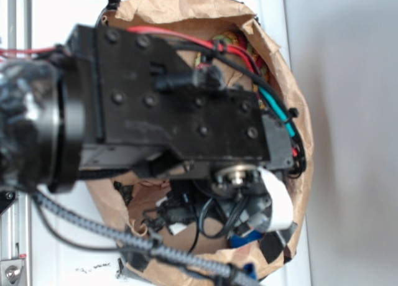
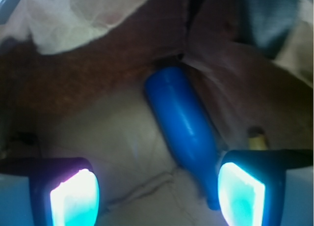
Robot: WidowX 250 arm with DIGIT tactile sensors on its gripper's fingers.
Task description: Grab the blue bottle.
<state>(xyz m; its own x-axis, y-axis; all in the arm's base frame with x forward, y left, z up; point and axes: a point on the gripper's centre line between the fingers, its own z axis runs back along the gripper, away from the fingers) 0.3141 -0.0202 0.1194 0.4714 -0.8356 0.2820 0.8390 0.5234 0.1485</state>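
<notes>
Reaching down into the brown paper bag [image 1: 292, 87], the claw [image 2: 157, 194] is spread wide and pinches nothing. The blue bottle [image 2: 184, 125] lies on its side on the bag's floor, with its thin neck just beside one finger [image 2: 241, 194] and the other finger [image 2: 73, 196] well apart from it. The grab looks not done yet. I think the claw must line up over the bottle, squeeze, then lift.
</notes>
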